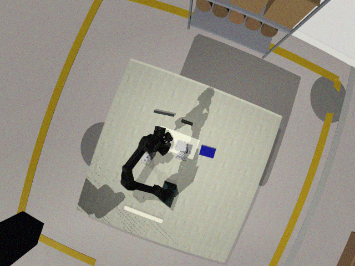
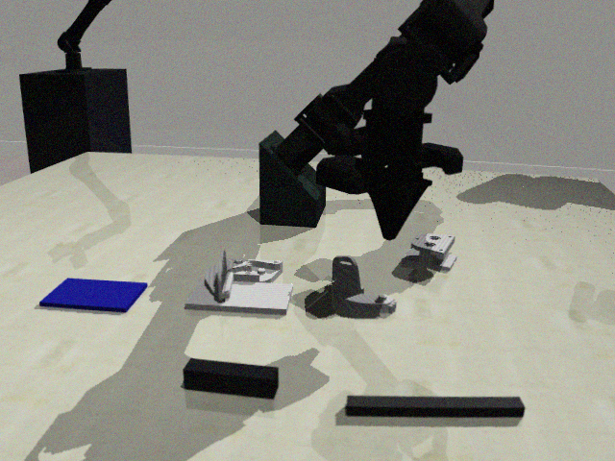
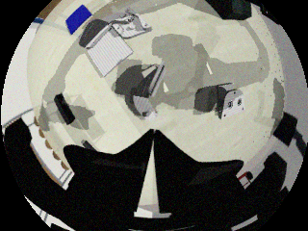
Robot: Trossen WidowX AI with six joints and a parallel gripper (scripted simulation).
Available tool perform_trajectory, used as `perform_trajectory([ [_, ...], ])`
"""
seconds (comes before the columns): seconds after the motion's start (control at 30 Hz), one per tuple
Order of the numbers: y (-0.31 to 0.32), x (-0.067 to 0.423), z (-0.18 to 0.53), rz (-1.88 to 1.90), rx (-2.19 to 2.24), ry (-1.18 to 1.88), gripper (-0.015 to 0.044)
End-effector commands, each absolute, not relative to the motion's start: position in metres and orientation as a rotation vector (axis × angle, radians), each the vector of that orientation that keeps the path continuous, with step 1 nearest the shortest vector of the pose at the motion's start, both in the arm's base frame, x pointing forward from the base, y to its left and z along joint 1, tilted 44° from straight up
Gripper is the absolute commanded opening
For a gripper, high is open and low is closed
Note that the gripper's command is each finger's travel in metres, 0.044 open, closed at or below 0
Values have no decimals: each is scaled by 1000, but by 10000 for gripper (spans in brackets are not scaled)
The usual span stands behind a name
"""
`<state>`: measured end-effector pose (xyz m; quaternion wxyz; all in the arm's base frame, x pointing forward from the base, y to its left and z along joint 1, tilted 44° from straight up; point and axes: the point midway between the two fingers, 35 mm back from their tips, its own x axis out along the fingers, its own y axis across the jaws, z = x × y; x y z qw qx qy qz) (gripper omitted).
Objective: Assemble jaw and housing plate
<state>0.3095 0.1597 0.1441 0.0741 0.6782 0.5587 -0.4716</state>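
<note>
My gripper (image 2: 390,235) (image 3: 153,133) is shut and empty, its tips above the table between the loose jaw and the housing plate. The loose grey jaw (image 2: 346,279) (image 3: 155,81) lies on the table in shadow, its slotted tab standing up. The housing plate (image 2: 431,243) (image 3: 234,103) (image 1: 145,157), with two holes, sits tilted on the table. The light grey base plate (image 2: 262,298) (image 3: 111,55) (image 1: 180,144) lies flat and bears an upright finned part (image 2: 218,282). Another grey jaw-like piece (image 2: 258,271) (image 3: 131,24) (image 1: 181,155) is at its rear edge. The pins and gear teeth cannot be made out.
A flat blue block (image 1: 207,151) (image 2: 94,294) (image 3: 78,19) lies beside the base plate. A short black bar (image 1: 187,122) (image 2: 231,377) (image 3: 64,109) and a long black bar (image 1: 164,112) (image 2: 434,406) lie on the far side, opposite the arm's base (image 1: 171,193) (image 2: 293,198).
</note>
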Motion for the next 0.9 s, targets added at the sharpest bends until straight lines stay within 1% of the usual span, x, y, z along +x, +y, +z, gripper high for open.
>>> perform_trajectory([
  [0.0, 160, 309, 144, -1415, 2036, 1677, 0],
  [0.17, 160, 309, 144, -1415, 2036, 1677, 0],
  [0.27, 155, 309, 141, -1442, 2046, 1669, 79],
  [0.5, 116, 300, 116, -1692, 2141, 1590, 262],
  [0.7, 117, 300, 113, -1698, 2144, 1588, 420],
  [0.73, 121, 300, 108, -1698, 2144, 1587, 440],
  [0.87, 143, 297, 87, -1697, 2145, 1590, 440],
])
